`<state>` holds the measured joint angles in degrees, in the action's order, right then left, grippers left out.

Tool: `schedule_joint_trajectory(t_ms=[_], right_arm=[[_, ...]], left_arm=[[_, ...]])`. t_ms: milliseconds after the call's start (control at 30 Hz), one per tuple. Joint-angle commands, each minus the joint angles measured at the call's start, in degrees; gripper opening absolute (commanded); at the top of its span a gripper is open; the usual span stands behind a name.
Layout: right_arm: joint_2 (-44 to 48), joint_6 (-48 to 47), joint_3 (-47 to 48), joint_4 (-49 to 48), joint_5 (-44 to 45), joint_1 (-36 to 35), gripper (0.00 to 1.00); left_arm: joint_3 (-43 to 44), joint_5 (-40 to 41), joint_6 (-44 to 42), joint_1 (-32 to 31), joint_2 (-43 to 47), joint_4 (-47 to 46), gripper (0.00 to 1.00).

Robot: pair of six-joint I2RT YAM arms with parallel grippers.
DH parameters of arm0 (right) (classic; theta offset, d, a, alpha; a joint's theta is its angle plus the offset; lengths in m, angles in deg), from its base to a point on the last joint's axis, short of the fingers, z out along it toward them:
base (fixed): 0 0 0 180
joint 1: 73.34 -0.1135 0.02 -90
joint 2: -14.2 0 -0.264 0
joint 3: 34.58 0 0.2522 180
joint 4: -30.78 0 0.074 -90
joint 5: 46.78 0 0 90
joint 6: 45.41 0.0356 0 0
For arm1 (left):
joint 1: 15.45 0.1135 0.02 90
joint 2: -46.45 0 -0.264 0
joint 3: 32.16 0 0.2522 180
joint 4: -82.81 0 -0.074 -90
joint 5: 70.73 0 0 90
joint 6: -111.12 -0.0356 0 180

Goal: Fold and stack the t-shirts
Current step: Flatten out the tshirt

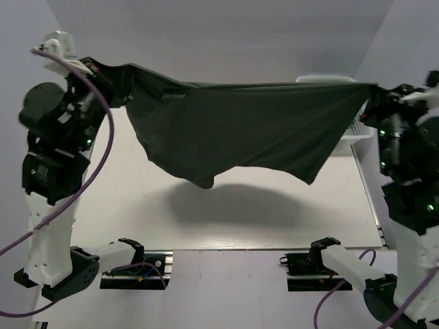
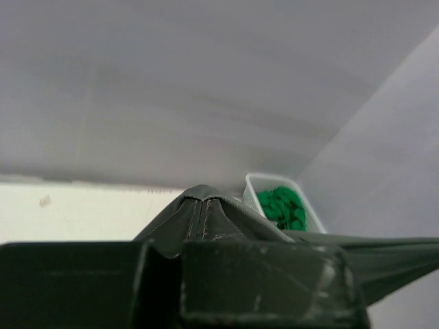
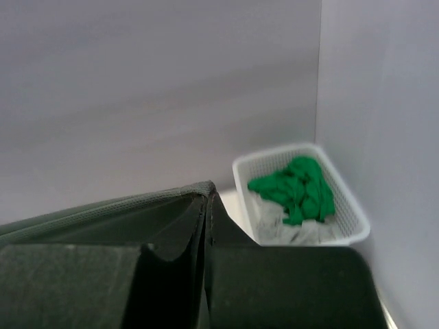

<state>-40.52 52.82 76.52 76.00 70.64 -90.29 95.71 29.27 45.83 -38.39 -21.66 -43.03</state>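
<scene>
Grey shirt (image 1: pixel 247 130): hangs stretched in the air above the table (image 1: pixel 240 219), top edge taut, lower edge sagging. Pinched at one end by the left gripper (image 1: pixel 99 68), at the other by the right gripper (image 1: pixel 374 92), both clamped tight on cloth. No fold made, no stack begun; judged an early stage, with laying flat, folding and stacking all left. Green shirts (image 3: pixel 298 188) crumpled in the basket (image 3: pixel 346 223) at the far right corner. Basket near the right gripper: a possible snag on lowering.
</scene>
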Motion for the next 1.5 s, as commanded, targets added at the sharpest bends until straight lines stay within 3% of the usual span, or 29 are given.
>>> schedule_joint_trajectory(t_ms=[0,200,467,600,700,800,933,1067,1133,1167,1233,1333,1367,1467], right_arm=[[4.1,-3.4,4.7,-4.5,-0.8,-0.1,0.0],[7.7,-3.5,8.4,-3.3,-9.1,0.0,0.0],[10.6,-1.6,6.7,-2.9,-11.5,0.0,0.0],[9.5,-0.1,2.4,-4.5,-10.9,-0.2,0.0],[6.7,2.4,-2.9,-5.6,-8.4,-0.1,0.0],[1.0,5.3,-11.8,-6.9,-6.9,0.0,0.0],[-8.6,7.8,-20.5,-10.0,-5.8,0.4,0.0],[-25.9,9.8,-23.7,-14.2,-7.1,2.0,0.0],[-33.8,9.0,-20.6,-15.9,-8.4,3.3,0.01],[-41.6,8.8,-19.1,-15.5,-10.3,3.8,0.27],[-48.5,7.1,-10.8,-12.4,-12.3,4.1,0.61],[-54.4,5.3,-3.8,-6.9,-14.3,4.2,0.73],[-54.7,5.0,-3.6,-6.5,-15.8,3.9,0.87],[-53.0,3.9,-5.1,-7.3,-19.6,3.9,0.9]], left_arm=[[5.3,-1.2,-3.8,0.3,3.0,-0.3,0.0],[12.9,-8.1,-4.4,0.3,4.9,-0.3,0.0],[12.9,-7.5,-5.7,0.3,8.0,-2.9,0.0],[9.2,-4.6,-6.9,0.3,4.3,-4.3,0.0],[0.6,9.9,-8.9,-0.5,0.7,-7.5,0.0],[-7.3,18.6,-8.9,0.3,-6.0,-8.7,0.0],[-15.6,19.4,-6.3,1.7,-17.8,-10.4,0.0],[-16.2,18.3,-2.0,5.7,-33.2,-11.7,0.0],[-11.5,16.3,-1.9,7.8,-40.0,-10.6,0.36],[-9.3,16.3,-1.3,7.8,-46.8,-9.7,0.58],[-0.5,14.5,-1.3,9.1,-52.7,-5.4,1.0],[10.8,12.2,-1.3,9.7,-61.1,1.1,1.0],[11.7,11.5,-1.9,9.7,-61.7,1.1,1.0],[6.9,10.0,-2.4,9.7,-59.5,-1.3,1.0]])
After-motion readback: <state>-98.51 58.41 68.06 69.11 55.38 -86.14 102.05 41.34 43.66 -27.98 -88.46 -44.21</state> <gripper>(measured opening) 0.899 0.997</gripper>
